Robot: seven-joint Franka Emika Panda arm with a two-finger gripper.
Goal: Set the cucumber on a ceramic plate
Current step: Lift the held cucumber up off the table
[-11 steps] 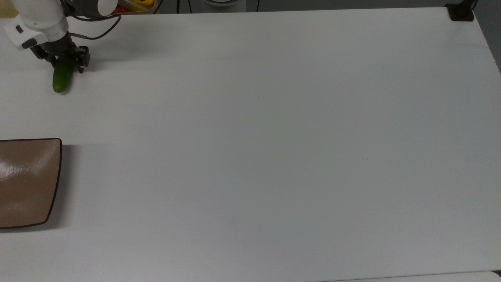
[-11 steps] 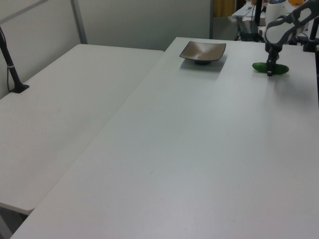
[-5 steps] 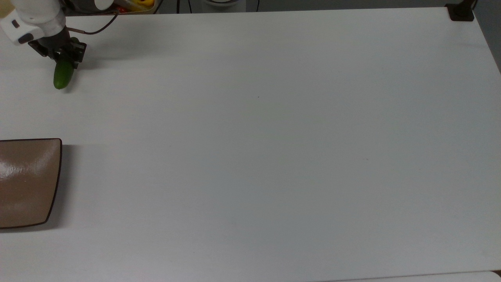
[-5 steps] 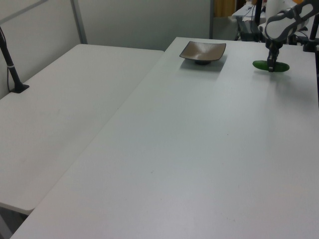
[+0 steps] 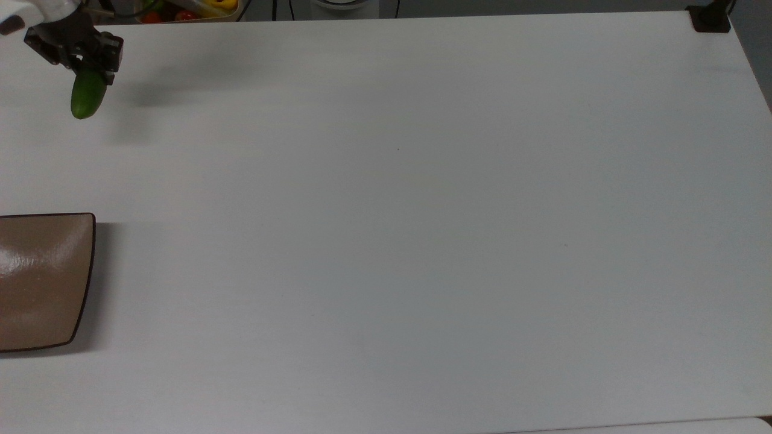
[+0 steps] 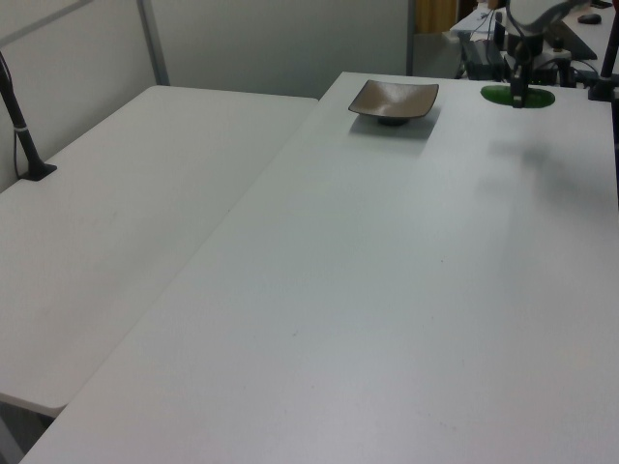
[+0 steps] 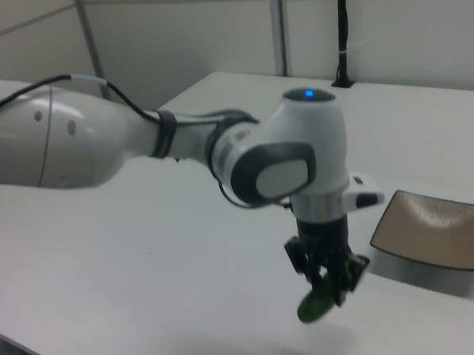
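Since a second ago, gripper [image 5: 84,60] has risen with the cucumber [image 5: 87,99], now off the white table [image 5: 398,241]; its shadow lies apart. Fingers pinch the cucumber's middle. Step: carry. Next: travel over to the ceramic plate [image 5: 42,280], well apart, then lower and release.

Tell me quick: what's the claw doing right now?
Claw: shut on the cucumber, held clear of the table.
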